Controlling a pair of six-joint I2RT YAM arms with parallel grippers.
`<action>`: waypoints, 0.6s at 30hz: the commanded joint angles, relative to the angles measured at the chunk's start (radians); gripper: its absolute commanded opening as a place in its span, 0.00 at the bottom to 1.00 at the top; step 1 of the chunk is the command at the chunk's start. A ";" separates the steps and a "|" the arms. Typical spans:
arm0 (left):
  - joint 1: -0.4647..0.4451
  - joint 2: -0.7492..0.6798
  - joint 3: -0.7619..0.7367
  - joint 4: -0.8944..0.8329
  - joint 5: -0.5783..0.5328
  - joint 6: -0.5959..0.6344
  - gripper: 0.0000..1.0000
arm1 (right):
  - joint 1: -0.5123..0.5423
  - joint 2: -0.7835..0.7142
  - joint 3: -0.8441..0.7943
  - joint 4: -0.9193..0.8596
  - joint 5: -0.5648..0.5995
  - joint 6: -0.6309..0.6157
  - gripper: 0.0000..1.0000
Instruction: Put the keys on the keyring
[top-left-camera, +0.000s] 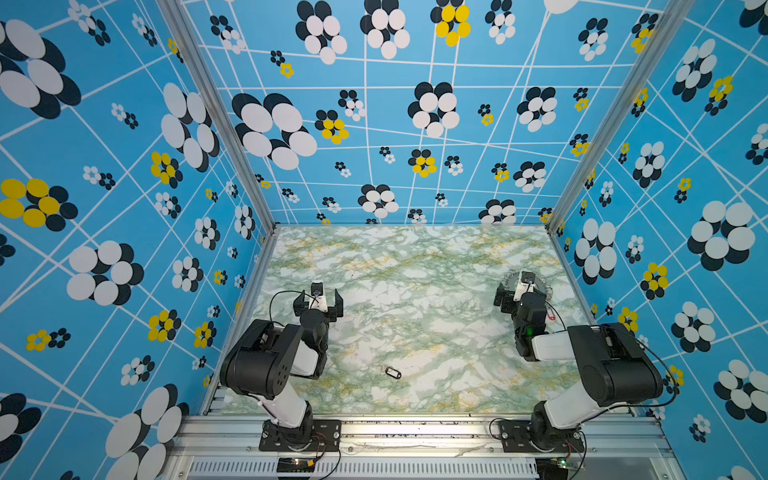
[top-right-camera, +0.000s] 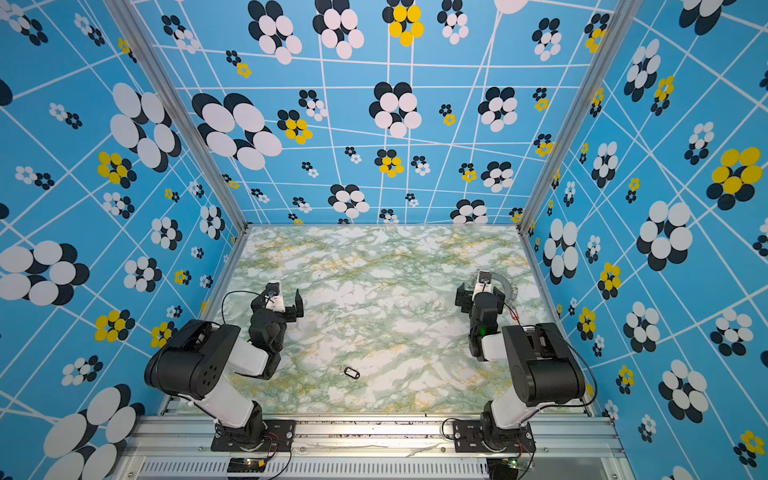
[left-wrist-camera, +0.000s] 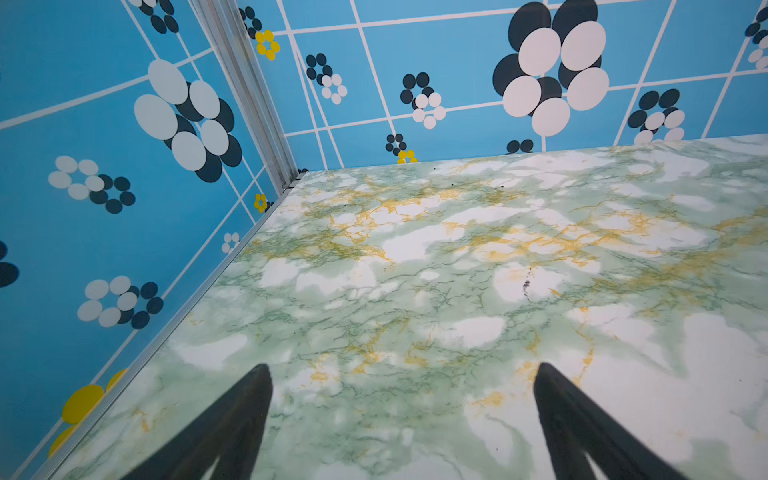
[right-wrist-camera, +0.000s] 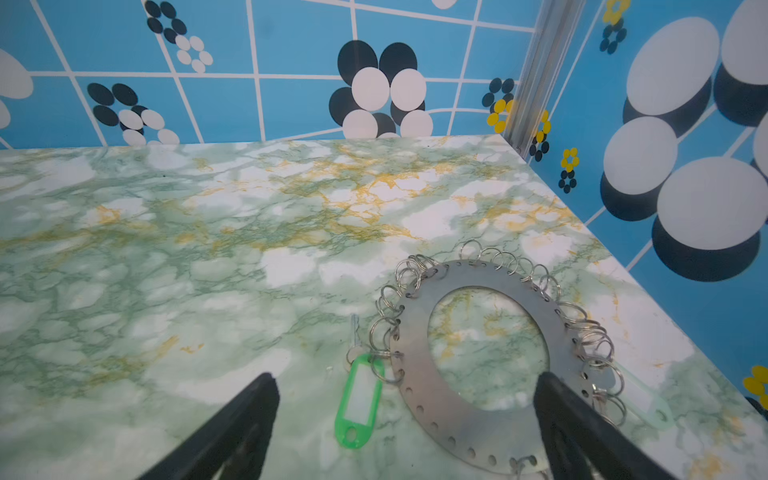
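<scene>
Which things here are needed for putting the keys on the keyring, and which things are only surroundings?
For the job:
flat grey metal keyring with wire loops
small silver key with green plastic tag, beside the keyring
key with black plastic tag, lying alone, far from the keyring
red tag, partly hidden by the right arm

Only surroundings:
green marble-patterned table
blue flower-patterned walls
</scene>
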 joint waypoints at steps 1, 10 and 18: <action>-0.006 -0.018 -0.014 0.014 0.011 0.012 0.99 | -0.005 -0.023 -0.015 -0.006 -0.005 -0.009 0.99; -0.004 -0.019 -0.011 0.007 0.023 0.013 0.99 | -0.006 -0.023 -0.017 -0.007 -0.005 -0.008 0.99; 0.016 -0.044 0.011 -0.068 0.087 0.007 0.99 | -0.006 -0.024 -0.015 -0.007 -0.005 -0.008 0.99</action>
